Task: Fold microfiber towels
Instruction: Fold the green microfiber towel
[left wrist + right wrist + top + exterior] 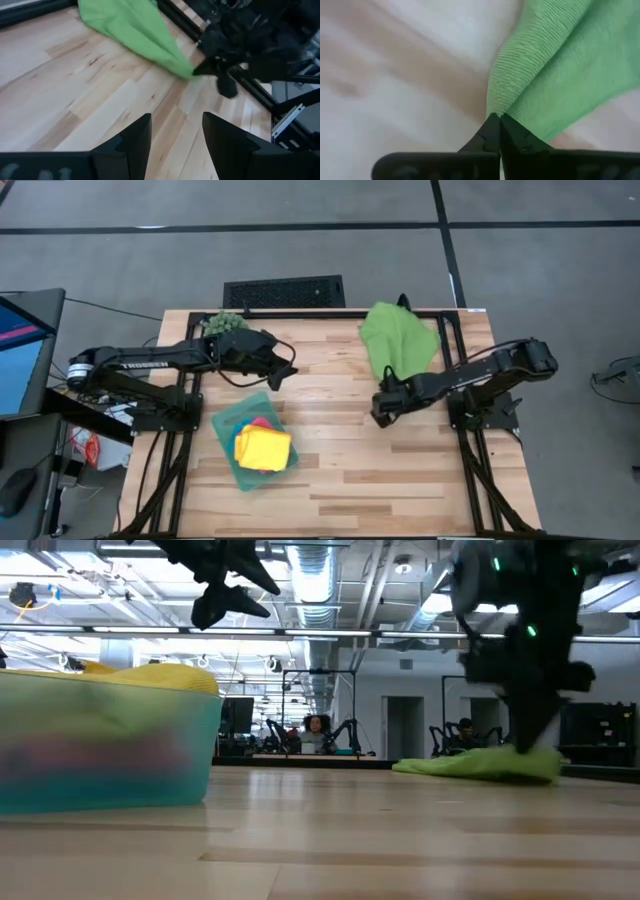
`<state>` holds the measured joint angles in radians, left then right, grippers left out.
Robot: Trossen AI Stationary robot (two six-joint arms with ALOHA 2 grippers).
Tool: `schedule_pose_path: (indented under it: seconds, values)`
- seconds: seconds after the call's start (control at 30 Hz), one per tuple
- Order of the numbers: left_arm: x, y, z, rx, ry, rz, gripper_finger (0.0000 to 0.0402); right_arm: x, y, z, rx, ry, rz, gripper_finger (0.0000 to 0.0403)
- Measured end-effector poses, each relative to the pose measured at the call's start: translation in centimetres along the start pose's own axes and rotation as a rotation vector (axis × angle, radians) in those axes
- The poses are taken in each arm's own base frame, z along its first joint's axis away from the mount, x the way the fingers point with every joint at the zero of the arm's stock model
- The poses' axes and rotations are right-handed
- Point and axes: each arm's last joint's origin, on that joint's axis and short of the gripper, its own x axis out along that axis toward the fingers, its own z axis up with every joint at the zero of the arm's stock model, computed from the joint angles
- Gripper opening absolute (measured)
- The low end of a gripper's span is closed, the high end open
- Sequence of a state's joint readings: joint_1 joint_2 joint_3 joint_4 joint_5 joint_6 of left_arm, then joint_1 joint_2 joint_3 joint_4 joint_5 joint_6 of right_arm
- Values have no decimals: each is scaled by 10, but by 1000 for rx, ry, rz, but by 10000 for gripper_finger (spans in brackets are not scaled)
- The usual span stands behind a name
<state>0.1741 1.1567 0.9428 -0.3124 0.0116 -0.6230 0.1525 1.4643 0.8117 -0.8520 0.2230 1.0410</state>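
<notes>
The green towel [398, 338] lies bunched on the table's far right part; it also shows in the low view [470, 764]. My right gripper [385, 395] is down at its near end and shut on it [495, 120]. The yellow towel [263, 448] lies on top of the pink [262, 423] and blue towels in the teal tray [228, 420]. My left gripper [288, 370] hangs open and empty above the table's far middle, left of the green towel [135, 30]. My right gripper pinches the green towel's tapered near end [509, 102] between its two shut fingertips, at a bunched fold of cloth. The fingers come from above, slanting from the table's right. The rest of the towel lies on the table behind the hold [165, 50].
The teal tray with the folded towels stands at the table's near left. A small spiky green plant [225, 323] sits at the far left edge by the left arm. Bare wood [340, 470] lies between the tray and my right gripper.
</notes>
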Motion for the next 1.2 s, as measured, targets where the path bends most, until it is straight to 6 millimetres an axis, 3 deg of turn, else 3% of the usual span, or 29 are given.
schedule_pose_path:
  seconds: [0.17,0.33,0.7,0.87,1.1,1.2]
  values:
    - [10,0,2,-2,-21,3,169,-41,26,0,-2,-110,264,14]
    - [40,-1,0,-5,-8,-52,169,-68,39,-17,-2,-157,447,14]
    - [144,12,-26,-100,53,-275,169,-68,57,-72,-21,-56,458,41]
    - [185,18,-41,-70,98,-273,169,-62,62,-93,-8,-16,421,59]
    - [220,1,-29,59,91,-326,169,-62,65,-111,51,19,417,117]
    - [229,-10,-23,175,89,-272,169,-66,63,-117,62,30,430,150]
